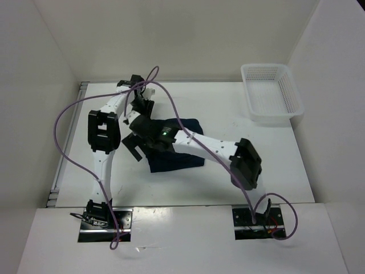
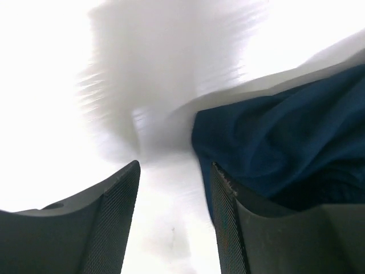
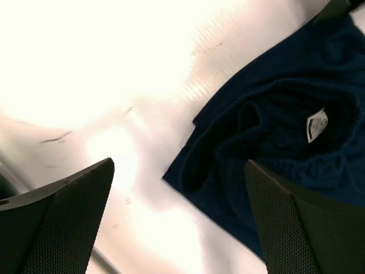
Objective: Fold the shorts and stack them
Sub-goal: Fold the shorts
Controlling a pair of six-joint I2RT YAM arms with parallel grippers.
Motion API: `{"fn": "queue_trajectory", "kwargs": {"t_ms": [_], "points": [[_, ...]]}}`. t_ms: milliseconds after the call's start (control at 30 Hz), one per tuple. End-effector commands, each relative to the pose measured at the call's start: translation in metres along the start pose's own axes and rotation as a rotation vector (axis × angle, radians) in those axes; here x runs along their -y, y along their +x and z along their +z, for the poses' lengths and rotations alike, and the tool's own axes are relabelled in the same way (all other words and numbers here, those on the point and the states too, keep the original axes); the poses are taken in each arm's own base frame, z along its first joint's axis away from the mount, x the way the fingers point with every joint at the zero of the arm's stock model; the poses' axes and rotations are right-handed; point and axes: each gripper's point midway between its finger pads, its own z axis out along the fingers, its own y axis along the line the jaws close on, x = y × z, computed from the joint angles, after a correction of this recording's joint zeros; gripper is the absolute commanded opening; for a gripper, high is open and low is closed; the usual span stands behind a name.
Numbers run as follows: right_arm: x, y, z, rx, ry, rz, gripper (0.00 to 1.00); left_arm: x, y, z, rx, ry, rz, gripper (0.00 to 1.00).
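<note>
The dark navy shorts [image 1: 181, 158] lie bunched on the white table at its middle, partly under my right arm. My left gripper [image 1: 141, 107] is open and empty just behind the shorts' back left corner. In the left wrist view [image 2: 174, 168] the shorts [image 2: 279, 142] lie against its right finger [image 2: 228, 222]. My right gripper [image 1: 134, 149] is open wide and empty over the table at the shorts' left edge. In the right wrist view [image 3: 179, 162] the shorts [image 3: 268, 137] show their waistband and a small white tag [image 3: 316, 124]. No drawstring shows.
A white plastic mesh basket [image 1: 272, 117] stands at the back right of the table. White walls enclose the table on the left, back and right. Purple cables loop above the left arm [image 1: 102, 134].
</note>
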Motion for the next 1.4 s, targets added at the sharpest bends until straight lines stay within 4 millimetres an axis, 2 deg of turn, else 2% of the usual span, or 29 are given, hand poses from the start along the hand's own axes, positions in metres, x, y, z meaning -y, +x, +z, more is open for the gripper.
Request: {"fn": "queue_trajectory", "kwargs": {"t_ms": [0, 33, 67, 100, 167, 200, 233, 267, 300, 333, 367, 400, 500, 567, 667, 733, 800, 900, 933, 1000, 1033, 1067, 1100, 1167, 1200, 1233, 1300, 1333, 1367], "points": [[0.019, -0.078, -0.079, 0.308, -0.060, 0.144, 1.00, 0.003, -0.041, -0.074, 0.215, -0.064, 0.042, 0.60], [0.037, -0.072, -0.097, 0.341, -0.049, 0.197, 1.00, 0.011, -0.045, -0.088, 0.247, -0.034, 0.051, 0.60], [0.051, -0.067, -0.103, 0.347, -0.045, 0.283, 1.00, 0.023, -0.047, -0.116, 0.297, 0.000, 0.066, 0.61], [0.087, -0.048, -0.110, 0.350, 0.015, 0.358, 1.00, 0.046, -0.040, -0.133, 0.310, 0.080, 0.091, 0.64], [0.118, -0.022, -0.115, 0.331, 0.072, 0.478, 1.00, 0.069, -0.018, -0.138, 0.247, 0.158, 0.101, 0.65], [0.133, 0.006, -0.107, 0.288, 0.124, 0.523, 1.00, 0.079, -0.006, -0.134, 0.202, 0.192, 0.105, 0.67], [0.157, 0.017, -0.116, 0.291, 0.167, 0.588, 0.99, 0.097, 0.017, -0.128, 0.110, 0.239, 0.110, 0.67], [0.167, 0.032, -0.115, 0.269, 0.191, 0.652, 0.99, 0.106, 0.030, -0.119, 0.047, 0.259, 0.111, 0.69], [0.176, 0.060, -0.107, 0.214, 0.225, 0.689, 0.99, 0.112, 0.043, -0.110, -0.011, 0.265, 0.111, 0.71], [0.191, 0.077, -0.104, 0.182, 0.265, 0.731, 0.98, 0.117, 0.053, -0.099, -0.055, 0.260, 0.118, 0.72], [0.195, 0.090, -0.101, 0.155, 0.284, 0.770, 0.98, 0.123, 0.069, -0.081, -0.108, 0.244, 0.139, 0.74], [0.198, 0.105, -0.097, 0.125, 0.301, 0.791, 0.98, 0.122, 0.073, -0.072, -0.114, 0.224, 0.151, 0.74], [0.192, 0.135, -0.084, 0.039, 0.299, 0.845, 0.96, 0.119, 0.069, -0.053, -0.092, 0.175, 0.181, 0.76], [0.184, 0.143, -0.076, 0.009, 0.266, 0.873, 0.95, 0.119, 0.066, -0.048, -0.089, 0.175, 0.182, 0.76], [0.171, 0.166, -0.068, -0.054, 0.236, 0.924, 0.93, 0.118, 0.058, -0.036, -0.067, 0.175, 0.187, 0.77], [0.167, 0.182, -0.061, -0.097, 0.238, 0.944, 0.93, 0.122, 0.056, -0.030, -0.058, 0.178, 0.200, 0.77], [0.160, 0.189, -0.056, -0.115, 0.209, 0.959, 0.91, 0.134, 0.056, -0.027, -0.060, 0.222, 0.211, 0.77], [0.153, 0.199, -0.043, -0.158, 0.164, 0.963, 0.86, 0.134, 0.050, -0.019, -0.033, 0.223, 0.218, 0.69], [0.153, 0.204, -0.040, -0.176, 0.168, 0.949, 0.84, 0.133, 0.052, -0.016, -0.038, 0.223, 0.217, 0.54], [0.145, 0.207, -0.032, -0.215, 0.122, 0.935, 0.78, 0.133, 0.053, -0.013, -0.036, 0.223, 0.217, 0.36], [0.143, 0.207, -0.030, -0.225, 0.107, 0.928, 0.77, 0.134, 0.051, -0.017, -0.028, 0.224, 0.220, 0.27], [0.140, 0.210, -0.028, -0.244, 0.090, 0.915, 0.75, 0.133, 0.047, -0.021, -0.005, 0.214, 0.225, 0.12], [0.133, 0.213, -0.027, -0.267, 0.053, 0.912, 0.74, 0.130, 0.043, -0.025, 0.015, 0.190, 0.230, 0.08], [0.129, 0.219, -0.021, -0.294, 0.032, 0.904, 0.74, 0.130, 0.031, -0.041, 0.073, 0.166, 0.243, 0.07], [0.130, 0.220, -0.019, -0.294, 0.032, 0.904, 0.70, 0.132, 0.026, -0.050, 0.101, 0.167, 0.249, 0.07], [0.128, 0.216, -0.017, -0.294, 0.016, 0.895, 0.62, 0.129, 0.022, -0.059, 0.122, 0.165, 0.245, 0.06], [0.130, 0.221, -0.014, -0.305, 0.031, 0.895, 0.51, 0.130, 0.012, -0.091, 0.204, 0.163, 0.251, 0.06], [0.136, 0.222, -0.014, -0.299, 0.048, 0.902, 0.39, 0.128, 0.007, -0.114, 0.256, 0.159, 0.251, 0.06], [0.136, 0.220, -0.013, -0.290, 0.046, 0.901, 0.34, 0.125, 0.008, -0.122, 0.271, 0.164, 0.243, 0.08]]}}
